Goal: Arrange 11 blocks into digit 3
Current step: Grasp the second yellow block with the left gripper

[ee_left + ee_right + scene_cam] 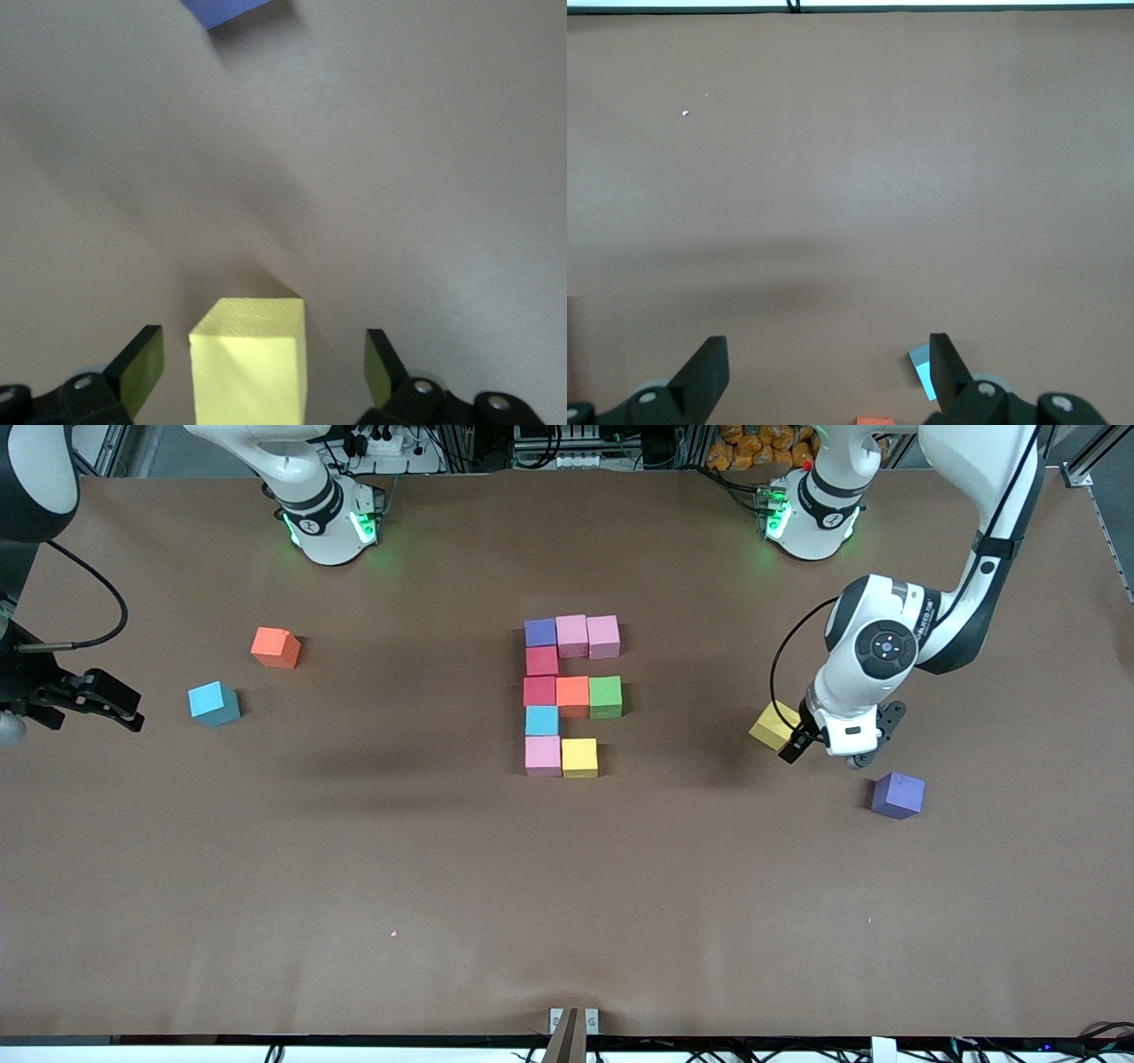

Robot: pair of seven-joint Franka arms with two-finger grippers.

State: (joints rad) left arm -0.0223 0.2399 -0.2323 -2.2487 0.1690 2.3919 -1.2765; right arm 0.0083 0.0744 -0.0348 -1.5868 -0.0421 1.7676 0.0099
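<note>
In the middle of the table several blocks form a partial figure: purple (540, 632) and two pink (587, 636) in the top bar, a column of two red (540, 675), light blue (541, 719) and pink (542, 755), an orange (572, 695) and green (605, 696) middle bar, and a yellow block (579, 757) in the bottom bar. A loose yellow block (771, 726) (251, 354) sits on the table below the open fingers of my left gripper (791, 742) (264, 372). My right gripper (97, 700) (829, 376) waits open and empty at its end of the table.
A loose purple block (897, 794) (232, 9) lies near the left gripper, nearer the front camera. A loose orange block (275, 647) (874, 421) and a loose light blue block (213, 703) (921, 370) lie toward the right arm's end.
</note>
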